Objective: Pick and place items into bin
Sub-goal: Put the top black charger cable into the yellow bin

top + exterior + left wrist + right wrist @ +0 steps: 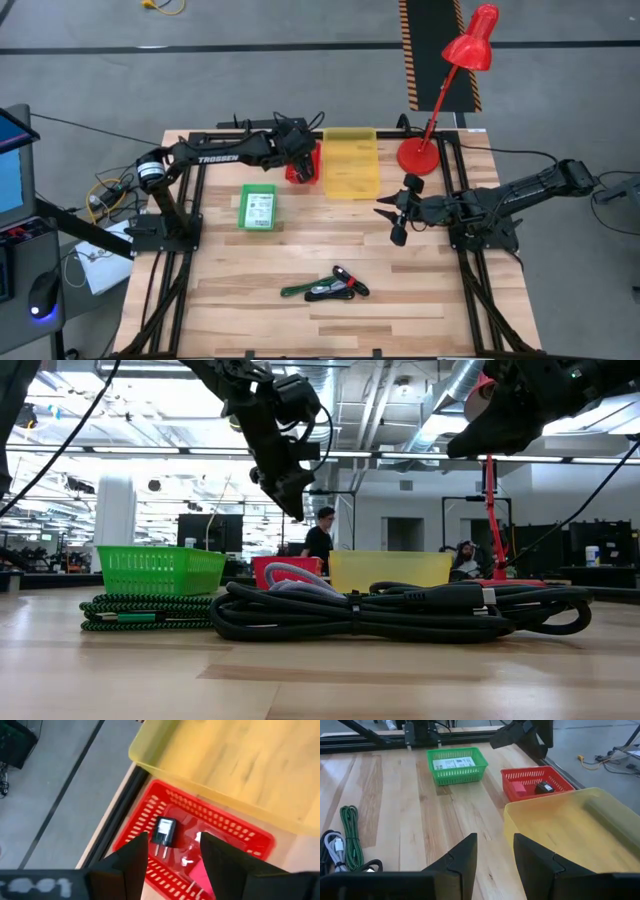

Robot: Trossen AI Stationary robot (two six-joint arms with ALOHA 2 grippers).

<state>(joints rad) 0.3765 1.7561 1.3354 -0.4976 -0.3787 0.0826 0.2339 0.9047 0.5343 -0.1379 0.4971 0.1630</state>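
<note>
My left gripper (300, 160) hangs open above the red basket (220, 815) near the table's far edge. In that basket lie a small black plug block (164, 831) and a pink piece (204, 876). My right gripper (495, 842) is open and in the air over the wood, right of the yellow bin (352, 165), touching nothing. A bundle of black, white and green cables (325, 288) lies near the table's near edge. White packets (452, 763) sit in the green basket (257, 208).
A red desk lamp (440, 90) stands at the far right corner, its base next to the yellow bin. The baskets and the bin stand in a row toward the far edge. Bare wood lies between the baskets and the cables. People show in the room behind the table (318, 540).
</note>
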